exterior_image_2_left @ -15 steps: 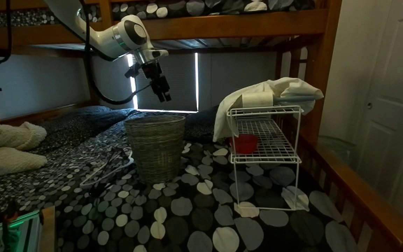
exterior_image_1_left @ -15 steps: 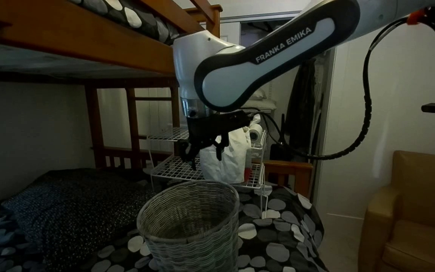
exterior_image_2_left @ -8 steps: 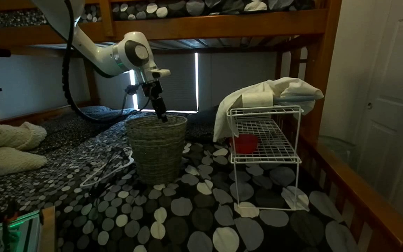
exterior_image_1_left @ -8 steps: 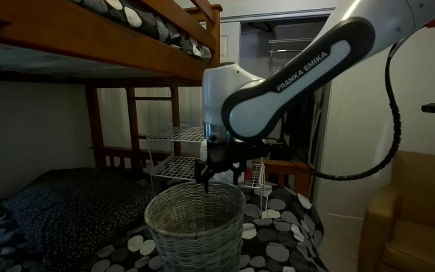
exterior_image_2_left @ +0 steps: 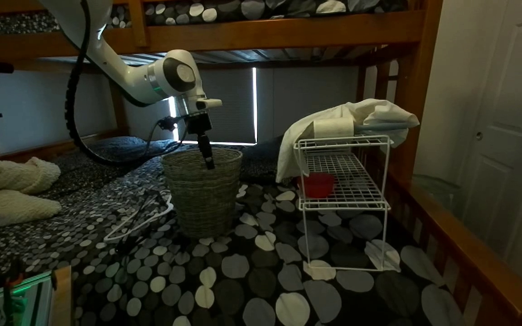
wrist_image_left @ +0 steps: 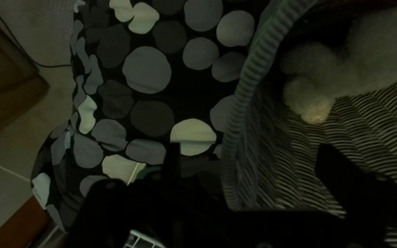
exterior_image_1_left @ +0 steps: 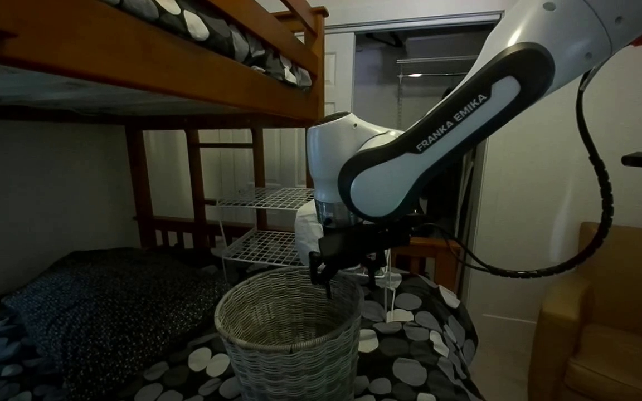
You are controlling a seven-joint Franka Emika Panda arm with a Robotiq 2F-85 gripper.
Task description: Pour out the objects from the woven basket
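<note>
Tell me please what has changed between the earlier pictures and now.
The woven basket shifted slightly rightward in an exterior view. The gripper came down; its open fingers now straddle the rim, one inside, one outside. Nothing was gripped or released. The wire rack and white cloth stayed put.

Grey woven basket point(exterior_image_2_left: 203, 194), flared upward | planted upright on dotted bedspread point(exterior_image_2_left: 261, 280) | and there, fluffy pale object point(wrist_image_left: 350, 79) seen inside!

White-and-black arm point(exterior_image_1_left: 450, 132), seemingly black end effector point(exterior_image_1_left: 350, 288)
</note>
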